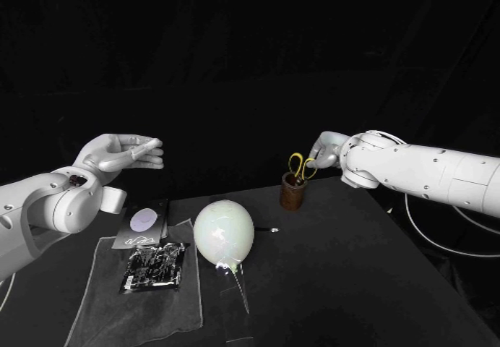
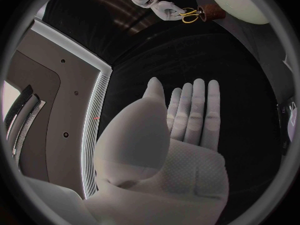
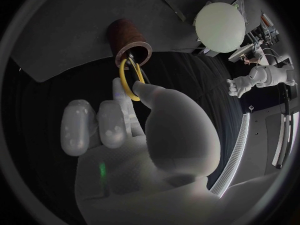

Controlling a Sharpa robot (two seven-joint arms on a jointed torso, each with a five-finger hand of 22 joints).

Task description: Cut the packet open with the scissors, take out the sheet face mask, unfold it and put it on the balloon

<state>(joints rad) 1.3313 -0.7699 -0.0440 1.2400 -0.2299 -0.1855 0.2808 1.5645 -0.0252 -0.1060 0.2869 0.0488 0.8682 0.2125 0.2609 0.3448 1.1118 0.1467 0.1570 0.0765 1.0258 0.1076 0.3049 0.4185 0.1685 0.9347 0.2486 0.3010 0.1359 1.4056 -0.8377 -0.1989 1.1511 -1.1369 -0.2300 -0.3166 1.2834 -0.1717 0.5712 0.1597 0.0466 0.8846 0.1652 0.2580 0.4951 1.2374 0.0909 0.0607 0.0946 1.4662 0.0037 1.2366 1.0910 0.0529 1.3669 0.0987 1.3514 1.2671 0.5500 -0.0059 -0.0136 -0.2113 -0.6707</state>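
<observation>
Yellow-handled scissors (image 1: 302, 165) stand blades-down in a brown cup (image 1: 292, 194) at the table's far side. My right hand (image 1: 325, 153) is at their handles; in the right wrist view its thumb is at a yellow handle ring (image 3: 128, 80) above the cup (image 3: 128, 41). My left hand (image 1: 120, 153) hovers raised over the table's left, fingers straight and close together, holding nothing (image 2: 187, 130). The pale balloon (image 1: 224, 231) lies mid-table. A silvery packet (image 1: 156, 266) lies on a grey cloth (image 1: 141, 303), with a black packet (image 1: 146, 224) behind it.
A small pale object (image 1: 274, 229) lies on the table between balloon and cup. The cloth covers the table's front left. A white cable (image 1: 427, 231) hangs off the table's right edge. Bare black table (image 1: 344, 282) lies to the right of the balloon.
</observation>
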